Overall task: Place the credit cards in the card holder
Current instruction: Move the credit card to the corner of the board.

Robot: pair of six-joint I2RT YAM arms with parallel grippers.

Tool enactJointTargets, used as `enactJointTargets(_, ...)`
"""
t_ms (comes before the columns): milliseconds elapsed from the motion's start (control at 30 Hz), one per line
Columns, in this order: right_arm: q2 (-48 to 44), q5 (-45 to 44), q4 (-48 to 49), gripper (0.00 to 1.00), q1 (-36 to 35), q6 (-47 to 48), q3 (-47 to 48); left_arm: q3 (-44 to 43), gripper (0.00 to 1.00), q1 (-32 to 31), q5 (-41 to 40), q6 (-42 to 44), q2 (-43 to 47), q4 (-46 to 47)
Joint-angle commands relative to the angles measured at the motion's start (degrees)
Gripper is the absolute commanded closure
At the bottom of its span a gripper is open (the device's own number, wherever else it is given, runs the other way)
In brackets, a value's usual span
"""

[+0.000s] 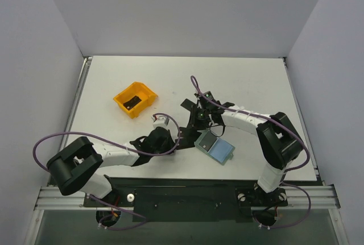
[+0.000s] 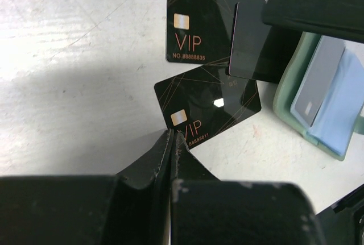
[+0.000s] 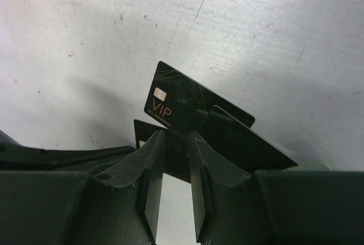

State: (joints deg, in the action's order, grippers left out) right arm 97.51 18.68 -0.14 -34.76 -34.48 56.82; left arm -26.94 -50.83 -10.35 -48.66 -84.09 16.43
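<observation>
**Top view, left to right.** Upper left of centre: orange bin (image 1: 120, 96) on the surface (image 1: 114, 74), with a dark item inside that cannot be identified.

Centre: left tool (image 2: 173, 138), closed, with its tips at the lower-left corner of the lower card (image 2: 210, 100). Whether that corner is pinched cannot be told. Above it lies the upper card (image 2: 196, 26), face up and overlapping the lower one.

Just right of centre: right tool (image 3: 177, 138), its jaws a narrow gap apart and clamping nothing. It stands over the black cards, which overlap in its wrist view.

Lower right of centre: wallet (image 2: 286, 88), open with the blue lining up and a grey card (image 2: 318, 80) in its pocket. No tool holds it.

**Hazards (judged).**
- Closed tips pinching only a card's corner may let it turn.
- Overlapping cards may be dragged along together.
- The two tools work close together, so contact between them is possible.
- The wallet may slide or fold shut when a card is pressed in.
</observation>
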Motion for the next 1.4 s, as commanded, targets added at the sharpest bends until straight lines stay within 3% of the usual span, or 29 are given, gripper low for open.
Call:
enactJointTargets(0,3.2,2.1,-1.4,0.8,-0.7,-0.8,3.4,-0.6,1.0,-0.4,-2.4,2.3,2.4,-15.9)
enactJointTargets(200,4.7,4.4,-1.7,0.8,-0.9,-0.7,3.2,-4.5,1.0,-0.4,-3.0,5.6,4.4,-15.8)
enactJointTargets(567,8.7,0.3,-8.8,0.81,-1.3,0.9,6.5,-10.0,1.0,-2.8,-1.2,7.0,-5.6,-11.4)
enactJointTargets(967,12.9,-10.7,-14.7,0.84,-0.7,1.7,9.6,-4.8,1.0,-3.0,-1.3,4.5,-5.0,-11.7)
enactJointTargets(1367,14.5,-15.4,-16.9,0.84,2.7,2.1,12.8,3.6,1.0,-3.2,-2.6,0.2,2.3,-15.4)
